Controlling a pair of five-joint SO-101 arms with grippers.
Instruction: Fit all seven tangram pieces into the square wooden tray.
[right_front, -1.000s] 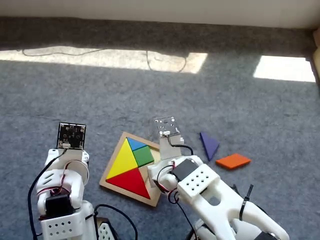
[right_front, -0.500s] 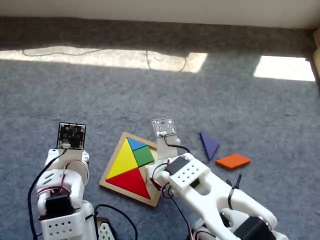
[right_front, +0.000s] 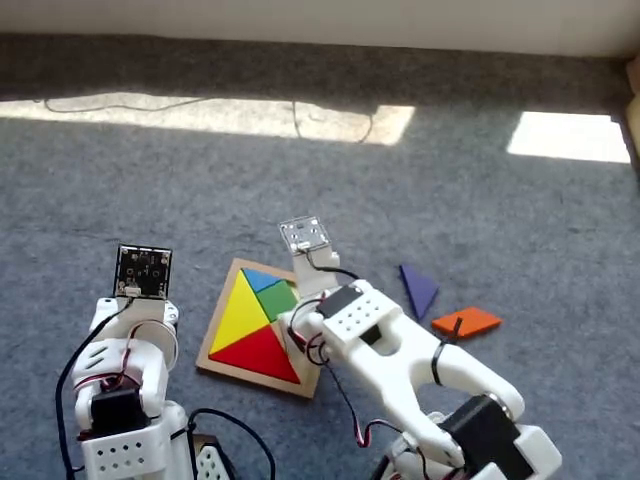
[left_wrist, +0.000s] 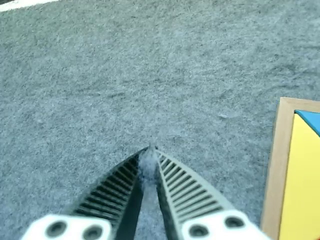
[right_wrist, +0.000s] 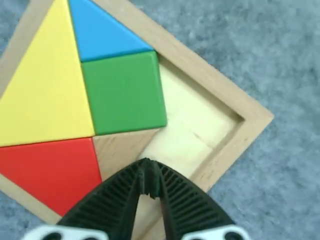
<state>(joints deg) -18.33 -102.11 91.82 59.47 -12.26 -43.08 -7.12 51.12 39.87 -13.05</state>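
Note:
The square wooden tray (right_front: 222, 304) lies on the carpet and holds a yellow triangle (right_front: 240, 310), a blue triangle (right_front: 262, 279), a green square (right_front: 284, 296), a red triangle (right_front: 257, 353) and a plain wooden triangle. My right gripper (right_wrist: 147, 179) is shut with nothing in it, down in the tray against the plain wooden triangle beside the green square (right_wrist: 122, 92) and the red triangle (right_wrist: 50, 172). A purple triangle (right_front: 418, 290) and an orange parallelogram (right_front: 466, 322) lie on the carpet right of the tray. My left gripper (left_wrist: 150, 150) is shut over carpet left of the tray rim (left_wrist: 272, 170).
The right arm (right_front: 400, 370) covers the tray's right corner in the high view. The left arm (right_front: 125, 350) stands at the lower left. A thin cable (right_front: 300, 125) lies across the sunlit carpet at the back, where there is open floor.
The right arm moved a little to the left and down into the tray. The tray shifted a little to the left and turned slightly. The left arm stayed still.

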